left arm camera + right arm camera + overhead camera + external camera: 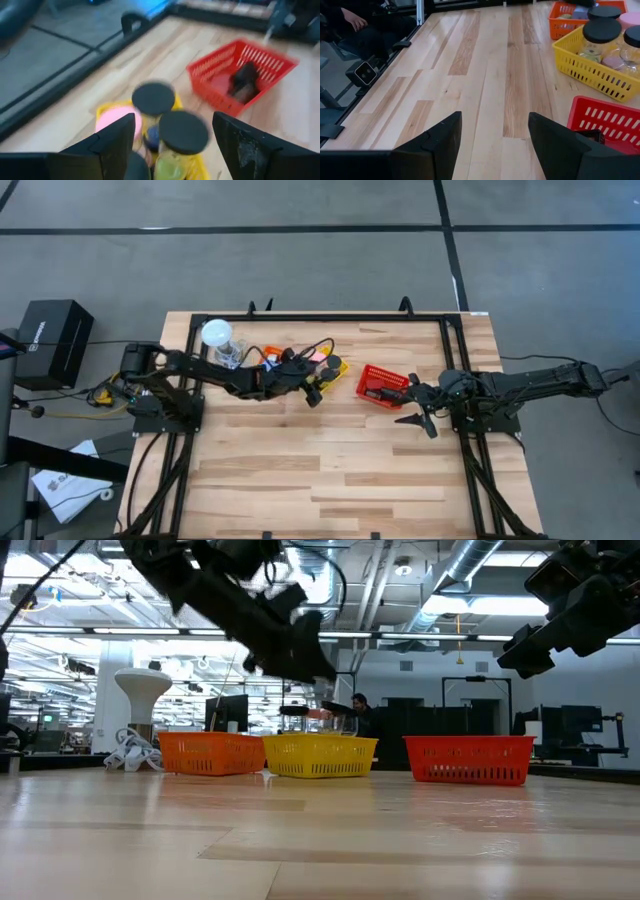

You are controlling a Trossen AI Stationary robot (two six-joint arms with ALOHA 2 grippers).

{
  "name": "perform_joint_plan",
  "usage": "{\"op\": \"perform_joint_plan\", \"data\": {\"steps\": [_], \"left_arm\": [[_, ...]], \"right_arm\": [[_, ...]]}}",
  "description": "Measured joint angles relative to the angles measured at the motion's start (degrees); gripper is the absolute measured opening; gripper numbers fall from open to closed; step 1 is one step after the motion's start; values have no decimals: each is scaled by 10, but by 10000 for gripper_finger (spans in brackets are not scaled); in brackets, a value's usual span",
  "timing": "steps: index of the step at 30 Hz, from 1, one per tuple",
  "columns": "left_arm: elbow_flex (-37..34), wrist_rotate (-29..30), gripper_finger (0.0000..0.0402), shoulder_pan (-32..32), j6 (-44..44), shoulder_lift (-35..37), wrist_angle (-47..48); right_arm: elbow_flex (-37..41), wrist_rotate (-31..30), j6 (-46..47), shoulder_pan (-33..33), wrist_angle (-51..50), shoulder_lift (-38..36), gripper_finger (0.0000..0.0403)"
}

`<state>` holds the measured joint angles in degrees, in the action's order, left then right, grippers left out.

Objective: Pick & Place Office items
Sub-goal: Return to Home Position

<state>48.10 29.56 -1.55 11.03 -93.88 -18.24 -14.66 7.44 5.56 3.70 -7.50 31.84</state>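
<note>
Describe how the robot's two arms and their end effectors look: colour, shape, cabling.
Both the left arm and right arm are dark, slender, jointed links. A thin black cable loops beside the left wrist. The left end effector and right end effector each have two broad, flat, black fingers.

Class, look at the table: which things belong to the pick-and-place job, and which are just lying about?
Job: black-capped cylinders and pink cylinder in the yellow basket; dark item in the red basket.
Lying about: white globe; black box off the table; white cable beside the globe.
</note>
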Motion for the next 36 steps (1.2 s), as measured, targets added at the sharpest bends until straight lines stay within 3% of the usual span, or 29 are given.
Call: {"op": "perform_joint_plan", "data": {"steps": [11, 23, 28, 36], "left_arm": [[0, 0, 209, 50, -36, 232, 136], [-6, 0, 63, 91, -65, 442, 296], [-64, 0, 10, 93, -109, 527, 296], [-204, -7, 3, 94, -82, 700, 284]], "right_arm": [[-1, 0, 0, -10, 5, -35, 221], [-1, 0, -30, -55, -7, -141, 221], [-1, 0, -31, -69, -25, -188, 221], [4, 0, -46, -76, -25, -234, 221]]}}
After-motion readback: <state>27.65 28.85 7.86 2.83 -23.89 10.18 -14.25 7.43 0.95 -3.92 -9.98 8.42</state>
